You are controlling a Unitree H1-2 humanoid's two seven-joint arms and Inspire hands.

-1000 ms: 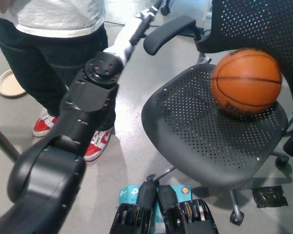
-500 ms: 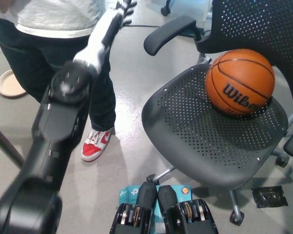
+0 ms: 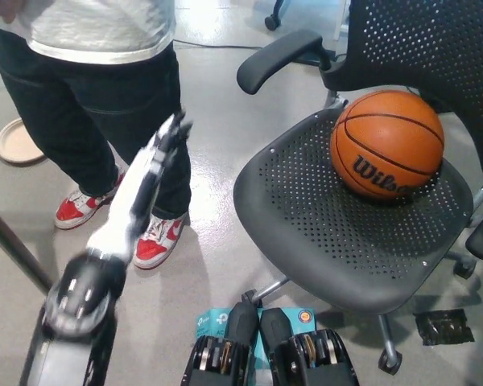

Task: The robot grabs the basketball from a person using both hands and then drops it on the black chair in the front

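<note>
The ball (image 3: 386,145) was on the chair (image 3: 322,233), at the back of the seat near the backrest, touched by neither hand; the drop looked done, the ball still rolling slightly on the seat. The left hand (image 3: 171,138) was stretched out low at the left, in front of the person (image 3: 88,88), blurred, so its fingers could not be told wide or narrow. The right hand was out of view.

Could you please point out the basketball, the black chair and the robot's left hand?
basketball (image 3: 386,143), head view, middle of the ball.
black chair (image 3: 322,233), head view, bare perforated seat.
left hand (image 3: 171,135), head view, blurred white hand.
</note>
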